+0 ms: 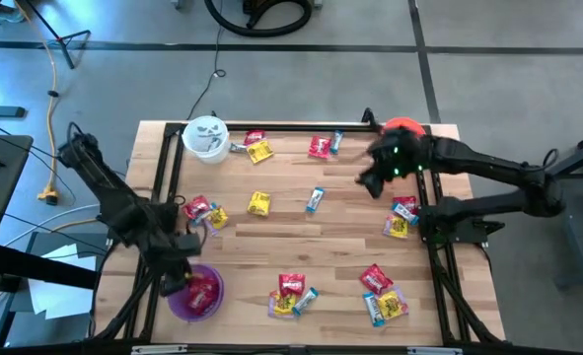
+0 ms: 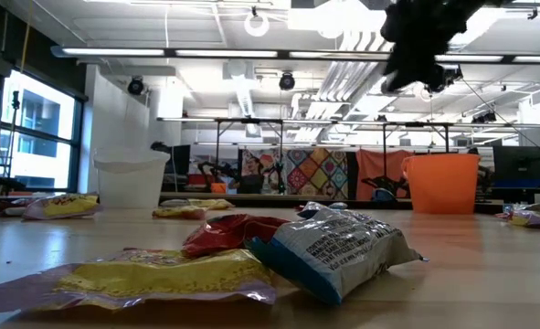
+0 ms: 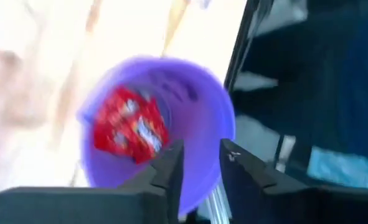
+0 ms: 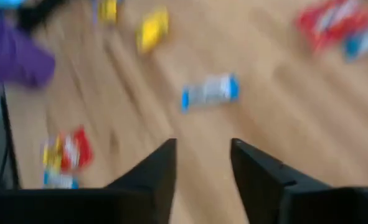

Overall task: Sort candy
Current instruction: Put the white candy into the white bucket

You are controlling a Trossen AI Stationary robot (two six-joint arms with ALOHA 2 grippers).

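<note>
Left hand (image 3: 199,163), fingers parted and empty, hovers over purple bucket (image 1: 196,294) at lower left holding red candy (image 3: 129,126); right hand (image 4: 202,155), parted, empty, is above and to the right of light-blue candy (image 4: 210,91) mid-tabletop (image 1: 340,247); wrapper print unreadable.

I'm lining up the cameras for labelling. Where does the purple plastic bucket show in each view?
High view: purple plastic bucket at the table's front-left corner, under the left gripper.
Low view: not in it.
Left wrist view: fills the centre, a red candy wrapper inside.
Right wrist view: a purple blur at the upper-left edge.
Shared landmark: the red wrapper inside, also seen from above.
</note>
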